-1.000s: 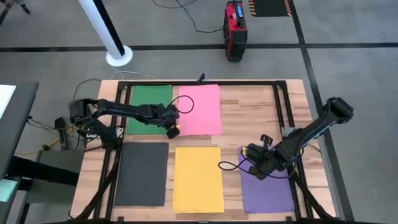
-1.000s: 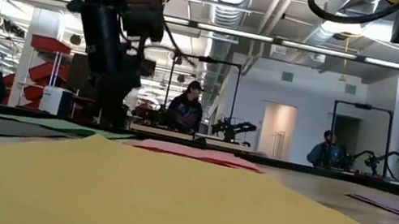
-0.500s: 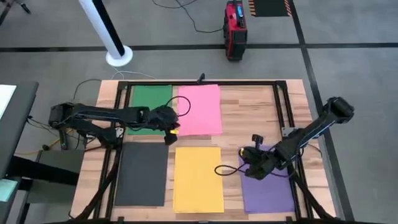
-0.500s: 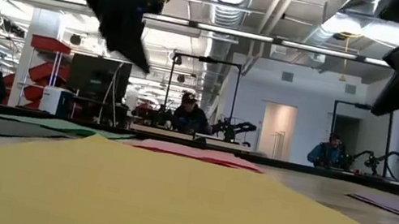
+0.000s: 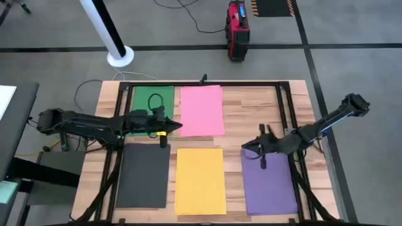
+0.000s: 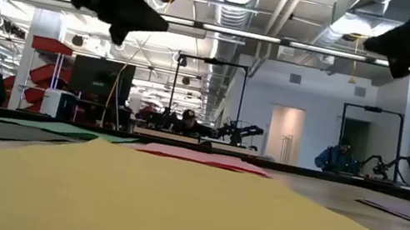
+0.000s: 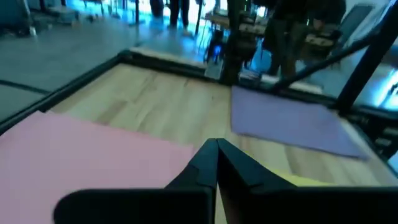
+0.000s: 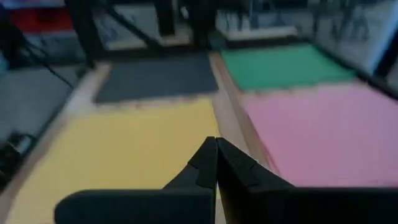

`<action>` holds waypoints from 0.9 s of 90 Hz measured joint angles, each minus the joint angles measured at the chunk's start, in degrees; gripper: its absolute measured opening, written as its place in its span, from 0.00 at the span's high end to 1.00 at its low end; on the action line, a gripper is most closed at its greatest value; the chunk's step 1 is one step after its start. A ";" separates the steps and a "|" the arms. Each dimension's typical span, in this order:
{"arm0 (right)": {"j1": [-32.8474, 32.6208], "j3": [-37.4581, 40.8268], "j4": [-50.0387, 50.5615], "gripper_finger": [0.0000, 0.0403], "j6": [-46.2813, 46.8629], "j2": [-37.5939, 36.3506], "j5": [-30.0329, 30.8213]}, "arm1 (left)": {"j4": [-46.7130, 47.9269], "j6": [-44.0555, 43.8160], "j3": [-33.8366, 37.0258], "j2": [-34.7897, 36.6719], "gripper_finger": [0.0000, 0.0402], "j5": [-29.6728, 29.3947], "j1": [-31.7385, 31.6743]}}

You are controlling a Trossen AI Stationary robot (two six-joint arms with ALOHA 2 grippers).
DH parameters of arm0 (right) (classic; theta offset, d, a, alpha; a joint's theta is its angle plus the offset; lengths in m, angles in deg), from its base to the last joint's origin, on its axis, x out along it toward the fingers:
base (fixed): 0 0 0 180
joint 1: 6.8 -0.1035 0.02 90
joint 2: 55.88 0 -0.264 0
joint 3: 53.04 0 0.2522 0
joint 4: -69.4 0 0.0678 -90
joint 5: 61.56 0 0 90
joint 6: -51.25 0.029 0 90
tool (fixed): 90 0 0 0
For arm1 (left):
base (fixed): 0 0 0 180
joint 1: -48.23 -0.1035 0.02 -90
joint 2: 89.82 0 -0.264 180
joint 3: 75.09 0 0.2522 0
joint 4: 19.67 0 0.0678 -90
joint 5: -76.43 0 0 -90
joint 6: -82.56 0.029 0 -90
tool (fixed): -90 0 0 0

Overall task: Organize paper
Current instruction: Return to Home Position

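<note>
Left hand (image 5: 178, 125), fingers together, hovered at the edge of the pink paper (image 5: 202, 110); right hand (image 5: 245, 145), also together, near the purple paper's corner

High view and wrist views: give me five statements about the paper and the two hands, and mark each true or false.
1. The pink paper lies side by side with the green paper. True.
2. The yellow paper lies between the dark grey paper and the purple paper. True.
3. The left hand grips a green sheet. False: its fingers are shut on nothing, by the pink paper's edge.
4. The right hand is wide open. False: its wrist view shows the fingers shut and empty.
5. The purple paper is stacked on the pink one. False: they lie apart, with bare wood between them.
</note>
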 joint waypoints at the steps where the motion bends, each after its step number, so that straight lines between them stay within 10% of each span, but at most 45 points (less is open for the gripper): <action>1: 0.25 0.43 -0.49 1.00 -0.41 -0.64 -0.04 | -0.27 -0.12 0.45 0.39 1.00 0.00 -0.06; 55: 9.13 16.85 -3.78 1.00 -11.89 -40.24 -4.66 | 20.32 0.91 11.00 37.01 1.00 -4.30 -3.64; 81: 14.03 18.22 0.47 1.00 -7.19 -40.45 -4.63 | 38.95 0.16 10.81 54.94 1.00 -10.33 -3.65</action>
